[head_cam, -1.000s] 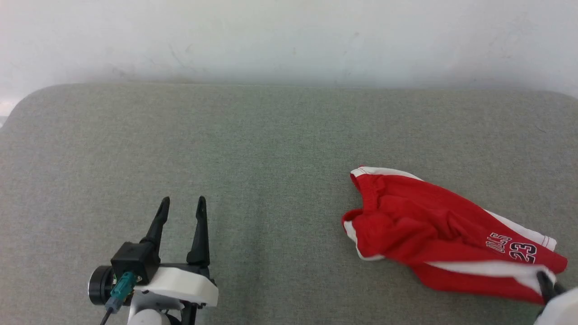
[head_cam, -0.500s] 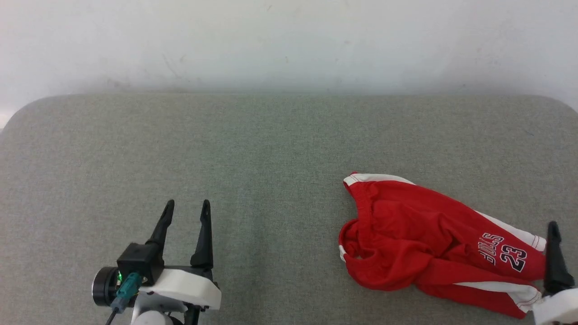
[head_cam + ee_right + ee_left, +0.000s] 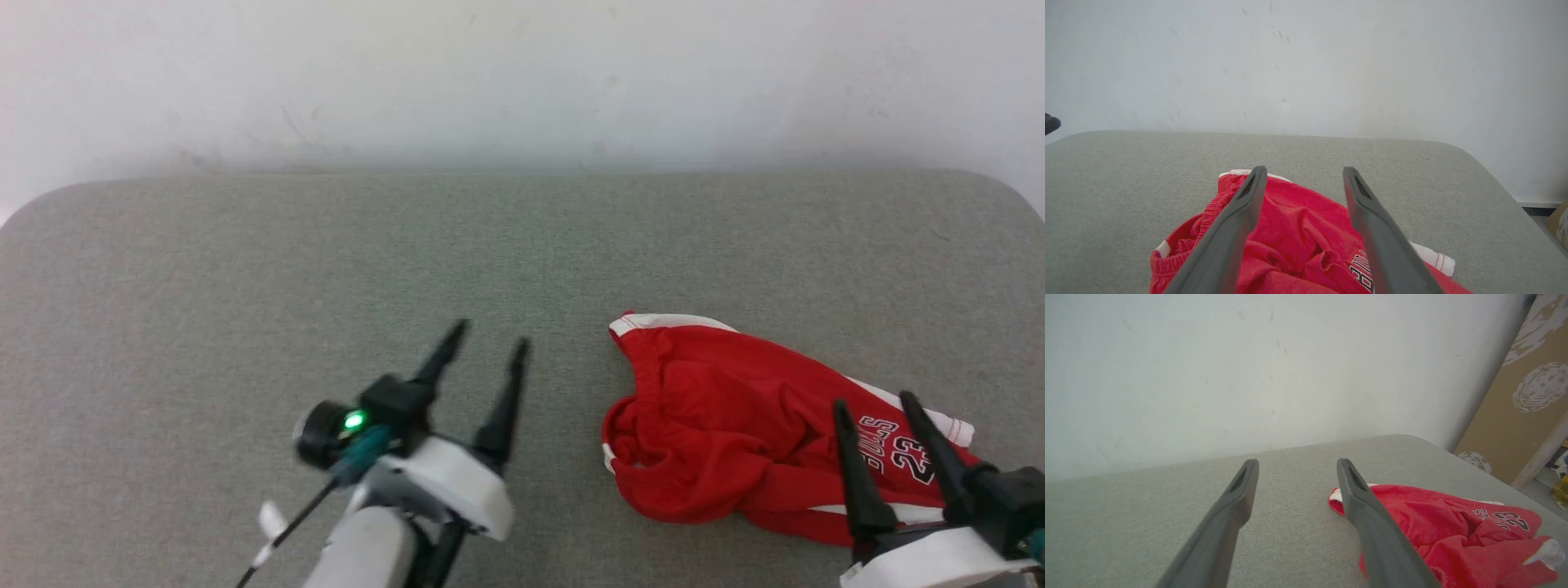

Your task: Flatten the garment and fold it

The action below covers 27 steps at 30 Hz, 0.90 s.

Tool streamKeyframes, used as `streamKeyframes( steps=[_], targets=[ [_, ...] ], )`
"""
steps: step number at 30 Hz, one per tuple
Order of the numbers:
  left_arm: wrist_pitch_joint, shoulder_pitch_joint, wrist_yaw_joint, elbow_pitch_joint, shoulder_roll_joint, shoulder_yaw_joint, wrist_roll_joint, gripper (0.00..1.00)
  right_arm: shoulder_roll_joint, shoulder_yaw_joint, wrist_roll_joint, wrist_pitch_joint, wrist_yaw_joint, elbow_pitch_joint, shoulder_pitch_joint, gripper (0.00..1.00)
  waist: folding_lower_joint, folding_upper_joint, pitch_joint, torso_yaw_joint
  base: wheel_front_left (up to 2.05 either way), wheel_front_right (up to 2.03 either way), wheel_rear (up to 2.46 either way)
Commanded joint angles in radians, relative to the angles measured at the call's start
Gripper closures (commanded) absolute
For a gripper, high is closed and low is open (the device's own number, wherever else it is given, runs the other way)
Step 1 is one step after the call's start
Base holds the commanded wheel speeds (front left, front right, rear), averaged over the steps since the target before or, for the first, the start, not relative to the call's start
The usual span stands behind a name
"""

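**Open grey surface, one red heap at 4 o'clock**

In the head view the grey fabric surface lies bare from 7 o'clock round through 12 to 2. This gives broad passage up to the white wall, which closes it off at 12. The crumpled red basketball shorts at 4 o'clock are the sole obstacle on it. A bare strip separates them from the left hand at 6 o'clock, fingers spread. The right hand, fingers apart, is over the shorts' 4 o'clock end. In the left wrist view, a brown patterned panel stands past the surface's rounded corner at 2 o'clock.
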<state>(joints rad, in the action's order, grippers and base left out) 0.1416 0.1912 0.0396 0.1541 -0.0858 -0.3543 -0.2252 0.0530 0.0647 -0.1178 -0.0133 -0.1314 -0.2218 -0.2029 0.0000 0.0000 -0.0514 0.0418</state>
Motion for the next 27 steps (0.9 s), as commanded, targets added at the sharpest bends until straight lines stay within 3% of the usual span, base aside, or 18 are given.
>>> streamKeyframes(
  steps=[1, 5, 10, 20, 21, 22, 24, 25, 27],
  targets=[
    [-0.014, 0.025, 0.014, 0.011, 0.007, -0.019, 0.009, 0.00, -0.003, -0.008, 0.008, 0.006, 0.001, -0.010, -0.010, 0.00, 0.0000, 0.0000, -0.011, -0.016, 0.00, 0.00, 0.00],
    [-0.138, 0.095, 0.066, 0.070, 0.021, -0.148, -0.009, 0.00, -0.003, -0.042, 0.011, 0.021, 0.001, -0.029, -0.009, 0.00, 0.0000, 0.0000, -0.036, -0.047, 0.00, 0.00, 0.00],
    [-0.326, 0.173, 0.088, 0.145, 0.017, -0.303, -0.057, 0.00, -0.003, -0.051, -0.008, 0.024, 0.001, -0.023, 0.008, 0.00, 0.0000, 0.0000, -0.072, -0.085, 0.00, 0.00, 0.00],
    [-0.629, 0.276, 0.091, 0.243, -0.096, -0.540, -0.190, 0.00, -0.003, -0.074, -0.050, 0.003, 0.001, 0.030, 0.038, 0.00, 0.0000, 0.0000, -0.111, -0.139, 0.00, 0.00, 0.00],
    [-0.658, 0.281, 0.091, 0.254, -0.105, -0.557, -0.205, 0.11, -0.003, -0.077, -0.053, 0.002, 0.001, 0.034, 0.040, 0.00, 0.0000, 0.0000, -0.112, -0.142, 0.00, 0.00, 0.00],
    [-0.690, 0.286, 0.091, 0.264, -0.115, -0.578, -0.219, 0.35, -0.003, -0.079, -0.054, 0.001, 0.001, 0.037, 0.042, 0.00, 0.0000, 0.0000, -0.113, -0.143, 0.00, 0.00, 0.00],
    [-0.739, 0.301, 0.091, 0.270, -0.135, -0.620, -0.246, 0.64, -0.003, -0.079, -0.061, -0.002, 0.001, 0.043, 0.045, 0.00, 0.0000, 0.0000, -0.113, -0.145, 0.00, 0.00, 0.00],
    [-0.754, 0.307, 0.091, 0.268, -0.144, -0.634, -0.262, 1.00, -0.003, -0.078, -0.062, -0.002, 0.001, 0.045, 0.046, 0.00, 0.0000, 0.0000, -0.113, -0.144, 0.00, 0.00, 0.00],
    [-0.775, 0.317, 0.091, 0.258, -0.160, -0.658, -0.297, 1.00, -0.003, -0.075, -0.063, -0.004, 0.001, 0.048, 0.049, 0.00, 0.0000, 0.0000, -0.109, -0.139, 0.00, 0.00, 0.00]
  ],
)
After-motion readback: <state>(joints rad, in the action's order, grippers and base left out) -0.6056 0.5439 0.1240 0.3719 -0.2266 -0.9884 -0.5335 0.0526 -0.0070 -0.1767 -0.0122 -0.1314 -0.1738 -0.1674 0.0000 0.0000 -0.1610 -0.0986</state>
